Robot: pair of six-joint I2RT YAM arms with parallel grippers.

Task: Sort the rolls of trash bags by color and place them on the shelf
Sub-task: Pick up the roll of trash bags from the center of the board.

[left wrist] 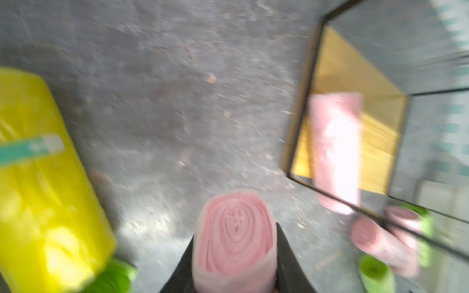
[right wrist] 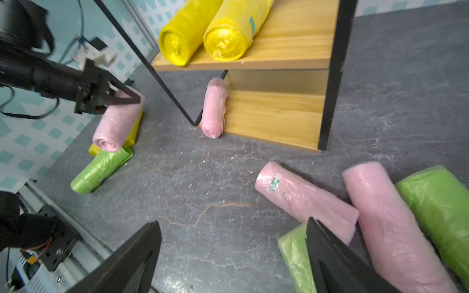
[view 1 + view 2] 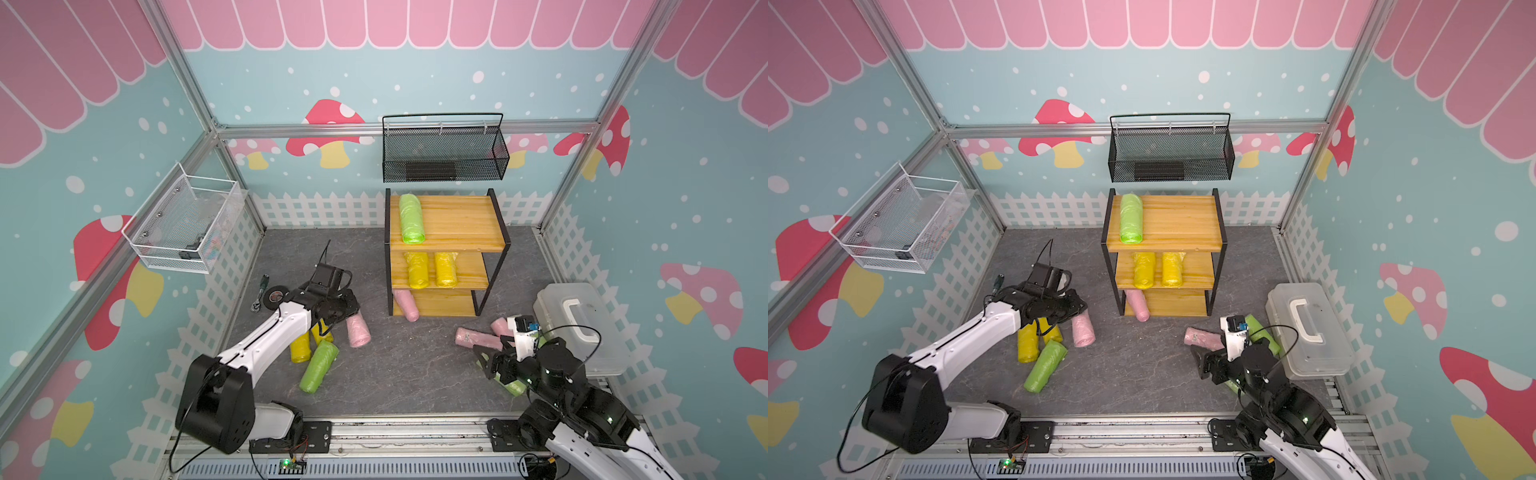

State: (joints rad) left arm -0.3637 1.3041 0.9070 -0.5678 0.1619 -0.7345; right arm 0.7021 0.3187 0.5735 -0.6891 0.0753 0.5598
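Left jaws: closed on the held pink roll (image 1: pixel 233 241), clamped across its body near one end. Its spiral end face is seen between them in the left wrist view. Whether it is lifted clear of the worktop (image 3: pixel 407 374) cannot be told. Position: about 9 o'clock from the worktop's middle, 12 o'clock being taken toward the back wall. At its 7 o'clock a loose yellow roll (image 3: pixel 300 347) and a loose green roll (image 3: pixel 319 365) are found touching.

Right jaws: spread wide, bare worktop and part of a green roll seen between them; recorded at 4 o'clock. Just beside them a labelled pink roll (image 2: pixel 304 200) and a second pink roll (image 2: pixel 396 228) are laid side by side, touching, with a further green roll (image 2: pixel 439 203) against the latter.

The shelf (image 3: pixel 457 224) is set at 12 o'clock. Top board: shelved green roll (image 3: pixel 410 218), 9 o'clock edge. Middle board: two shelved yellow rolls (image 3: pixel 417 270), side by side. Bottom board: shelved pink roll (image 3: pixel 405 305), 9 o'clock edge, overhanging the front.
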